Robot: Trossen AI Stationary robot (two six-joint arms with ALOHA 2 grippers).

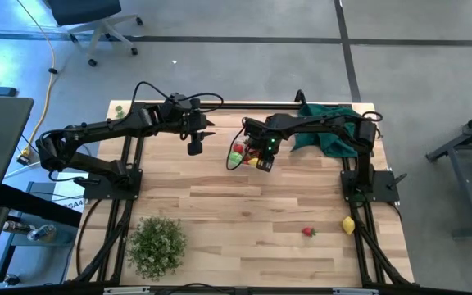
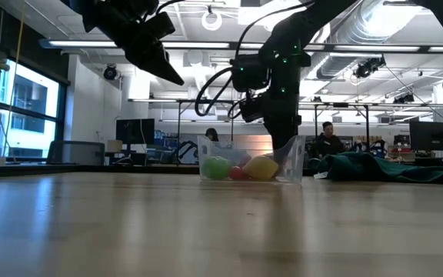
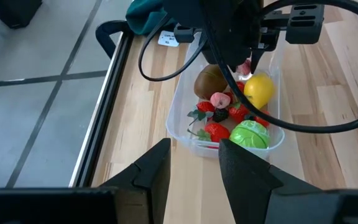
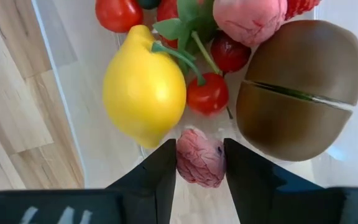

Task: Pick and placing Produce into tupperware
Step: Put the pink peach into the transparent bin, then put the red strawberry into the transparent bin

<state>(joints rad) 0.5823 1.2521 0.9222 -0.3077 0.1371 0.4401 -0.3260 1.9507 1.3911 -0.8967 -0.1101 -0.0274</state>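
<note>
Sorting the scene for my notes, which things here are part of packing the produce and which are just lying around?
Job: tupperware; lemon, kiwi, pink fruit between right gripper fingers; loose strawberry, second lemon.
Lying about: bushy plant, green cloth.

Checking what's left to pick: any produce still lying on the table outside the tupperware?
Yes: in the high view a yellow lemon and a small red fruit lie on the table, far from the tupperware.
</note>
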